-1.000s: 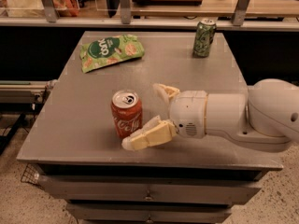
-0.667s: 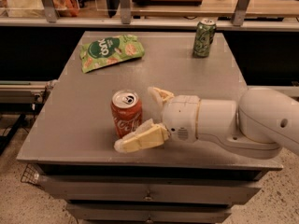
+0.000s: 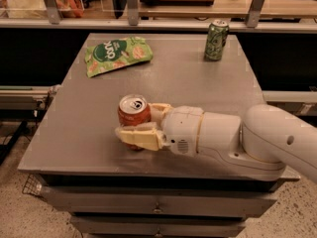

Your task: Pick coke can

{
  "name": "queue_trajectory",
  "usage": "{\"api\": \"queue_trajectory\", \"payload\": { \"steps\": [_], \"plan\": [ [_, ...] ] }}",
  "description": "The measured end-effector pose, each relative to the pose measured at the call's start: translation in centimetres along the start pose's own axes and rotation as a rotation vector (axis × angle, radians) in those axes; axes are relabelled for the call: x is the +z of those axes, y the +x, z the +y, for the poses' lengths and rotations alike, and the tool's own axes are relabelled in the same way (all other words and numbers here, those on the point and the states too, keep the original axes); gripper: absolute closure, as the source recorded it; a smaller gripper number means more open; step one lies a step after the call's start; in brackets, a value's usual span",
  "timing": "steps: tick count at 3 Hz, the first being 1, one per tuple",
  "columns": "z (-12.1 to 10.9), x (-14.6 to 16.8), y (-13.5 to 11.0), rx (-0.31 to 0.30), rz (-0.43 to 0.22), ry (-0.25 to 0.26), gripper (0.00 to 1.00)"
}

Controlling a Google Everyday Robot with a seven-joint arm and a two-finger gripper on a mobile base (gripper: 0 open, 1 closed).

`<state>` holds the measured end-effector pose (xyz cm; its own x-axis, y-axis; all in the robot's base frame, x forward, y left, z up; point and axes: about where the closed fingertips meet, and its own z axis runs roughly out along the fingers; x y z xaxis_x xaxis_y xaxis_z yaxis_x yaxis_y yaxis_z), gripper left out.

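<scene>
Since a moment ago the pincer [image 3: 136,124] has advanced to the left, and its two fingers, then spread wide beside the can, are now closing in on it. The coke can [image 3: 133,111] is standing upright near the front edge of the surface [image 3: 198,83], and the pincer is closing around it: one finger is in front of the near side and the other is sitting behind. The arm is coming from the side, probably so the can is staying upright for lifting. Its tab seems opened, so I can't judge how full it is. The green can [image 3: 216,39] and the snack bag [image 3: 116,55] are lying well apart at the back.
</scene>
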<state>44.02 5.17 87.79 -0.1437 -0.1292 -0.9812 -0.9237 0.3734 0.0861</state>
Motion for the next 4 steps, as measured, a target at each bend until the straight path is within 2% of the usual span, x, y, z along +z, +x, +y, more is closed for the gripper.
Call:
{"api": "queue_trajectory", "payload": {
  "steps": [1,2,3,4],
  "plan": [
    [-1.4,-1.2,-0.2,-0.007,0.001,0.039,0.79],
    [-4.1,-3.0,-1.7,-0.042,-0.008,0.09,1.0],
    [-7.5,-4.8,-4.8,-0.092,-0.021,0.135,1.0],
    [-9.0,-5.8,-7.0,-0.122,-0.04,0.162,1.0]
  ]
}}
